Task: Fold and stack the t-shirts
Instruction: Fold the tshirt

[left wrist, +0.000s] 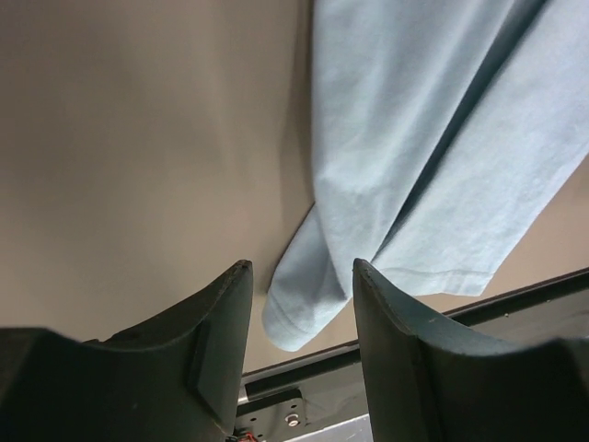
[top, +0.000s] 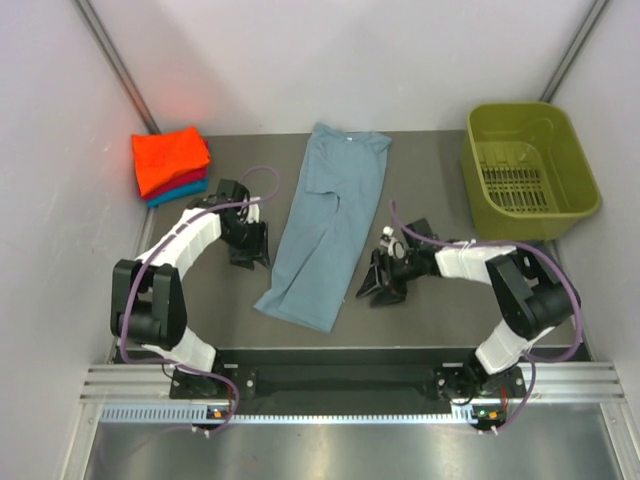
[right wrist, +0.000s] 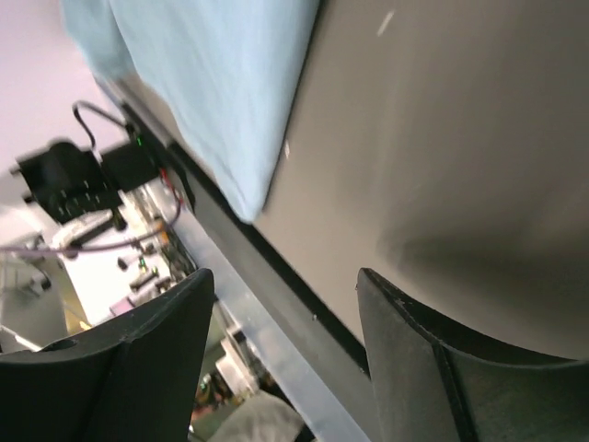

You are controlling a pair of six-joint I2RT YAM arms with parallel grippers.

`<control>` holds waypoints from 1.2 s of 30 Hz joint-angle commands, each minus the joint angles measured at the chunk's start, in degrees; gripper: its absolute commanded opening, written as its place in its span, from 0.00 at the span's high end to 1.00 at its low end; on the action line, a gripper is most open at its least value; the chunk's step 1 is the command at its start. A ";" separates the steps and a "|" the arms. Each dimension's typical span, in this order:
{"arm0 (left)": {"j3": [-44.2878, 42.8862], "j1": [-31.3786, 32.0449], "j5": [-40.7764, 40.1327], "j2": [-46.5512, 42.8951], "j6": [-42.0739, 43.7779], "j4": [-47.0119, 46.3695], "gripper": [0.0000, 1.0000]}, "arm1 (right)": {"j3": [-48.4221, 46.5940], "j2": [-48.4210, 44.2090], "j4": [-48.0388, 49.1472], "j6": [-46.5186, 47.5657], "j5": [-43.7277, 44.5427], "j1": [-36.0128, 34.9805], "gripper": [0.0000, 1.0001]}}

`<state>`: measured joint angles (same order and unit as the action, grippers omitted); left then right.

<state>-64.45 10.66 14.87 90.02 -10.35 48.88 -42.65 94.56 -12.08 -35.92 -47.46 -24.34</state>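
Here's the grey-blue shirt (top: 328,225), laid out long and narrow down the middle of the worktop (top: 430,200). Its collar end points at the far edge and its hem end slants a little leftward toward the near edge. It looks folded in lengthwise, with one sleeve tucked over the body.

The left tool (top: 248,250) sits low just beside the shirt's left edge. Its wrist view shows both fingers spread wide with nothing gripped, and a rounded corner of the blue cloth lies on the worktop beyond the gap.

Across the cloth, the right tool (top: 378,285) sits low by the shirt's right edge, closer to the hem end. It's parted wide too and holds nothing, and its own camera looks past the fingers at bare worktop and the shirt's near corner.

Up in the far left corner there's a folded stack: the orange shirt (top: 168,158) on top, the red shirt (top: 185,182) under it and the teal shirt (top: 180,193) at the bottom. An olive-green basket (top: 530,170) stands in the far right corner, close beside the right arm.
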 commanded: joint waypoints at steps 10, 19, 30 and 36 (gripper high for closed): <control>1.42 -5.90 2.26 -7.57 -1.95 -0.37 0.48 | -1.46 5.87 9.36 -12.15 2.20 -16.69 0.43; 5.91 -6.79 5.52 -11.70 -5.21 -1.33 0.51 | -2.61 8.79 6.27 -12.50 8.00 -17.76 0.44; 6.08 -8.72 5.78 -12.76 -5.47 -1.16 0.53 | -9.37 16.08 6.01 -12.50 10.46 -20.13 0.62; 7.23 -10.21 6.13 -13.90 -5.38 -0.81 0.54 | -9.12 16.18 4.87 -12.24 10.81 -20.57 0.88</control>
<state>-57.91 1.19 20.05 78.46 -15.16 48.56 -52.47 109.36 -5.26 -48.60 -42.94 -43.97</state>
